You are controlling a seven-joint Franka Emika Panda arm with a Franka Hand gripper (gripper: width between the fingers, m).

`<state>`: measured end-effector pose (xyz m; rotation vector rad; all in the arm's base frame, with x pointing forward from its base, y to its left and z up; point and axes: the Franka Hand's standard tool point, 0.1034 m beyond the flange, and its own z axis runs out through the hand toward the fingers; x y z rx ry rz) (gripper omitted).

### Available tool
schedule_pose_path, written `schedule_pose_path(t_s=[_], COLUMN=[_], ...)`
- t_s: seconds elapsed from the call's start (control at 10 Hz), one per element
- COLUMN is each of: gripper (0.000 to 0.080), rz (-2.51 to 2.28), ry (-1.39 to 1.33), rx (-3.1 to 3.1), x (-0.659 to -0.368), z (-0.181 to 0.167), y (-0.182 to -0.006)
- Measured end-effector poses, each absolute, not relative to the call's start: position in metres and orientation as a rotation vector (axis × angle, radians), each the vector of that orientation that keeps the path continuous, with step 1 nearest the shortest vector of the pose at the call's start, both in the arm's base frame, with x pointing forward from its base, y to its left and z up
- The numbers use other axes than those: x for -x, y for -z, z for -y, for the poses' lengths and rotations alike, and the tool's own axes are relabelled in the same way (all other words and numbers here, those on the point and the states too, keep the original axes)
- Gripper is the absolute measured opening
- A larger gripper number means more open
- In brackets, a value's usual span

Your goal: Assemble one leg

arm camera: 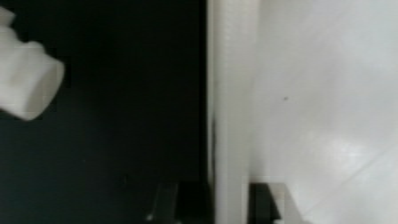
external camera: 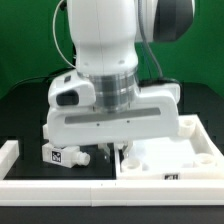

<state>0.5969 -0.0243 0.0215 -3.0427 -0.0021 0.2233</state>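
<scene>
A leg (external camera: pixel 60 155), a small white block with black-and-white tags, lies on the black table at the exterior view's left of my gripper (external camera: pixel 113 152). In the wrist view a blurred white piece (arm camera: pixel 22 70), probably that leg, lies apart from the jaws. My gripper holds the large white tray-like panel (external camera: pixel 172 152) at the exterior view's right. My gripper (arm camera: pixel 226 200) is down at the panel's rim (arm camera: pixel 228 100). One fingertip (arm camera: pixel 183 203) is on the table side and the other is on the panel side. The jaws stand narrow, against the rim on both sides.
A white border wall (external camera: pixel 90 190) runs along the front of the table, with another white piece (external camera: pixel 10 150) at the exterior view's left. The robot's wide white wrist (external camera: pixel 110 110) hides the middle of the table. A green wall is behind.
</scene>
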Motion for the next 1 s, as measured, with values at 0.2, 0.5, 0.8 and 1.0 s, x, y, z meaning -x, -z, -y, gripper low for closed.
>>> schedule_pose_path(t_s=[0.2,0.5,0.8,1.0], gripper=[0.0055,0.0055,0.0055,0.0155], rz=[0.029,-0.002,-0.032,-0.029], ry=[-0.207,-0.203,-0.211,-0.21], rx=[3.062,3.067,3.069,3.069], x=[-0.5969,-0.5991,-0.5994,-0.5995], z=[0.0256,0.0237,0.0225,0.0221], y=[-0.0107,-0.008,-0.0079,-0.0078])
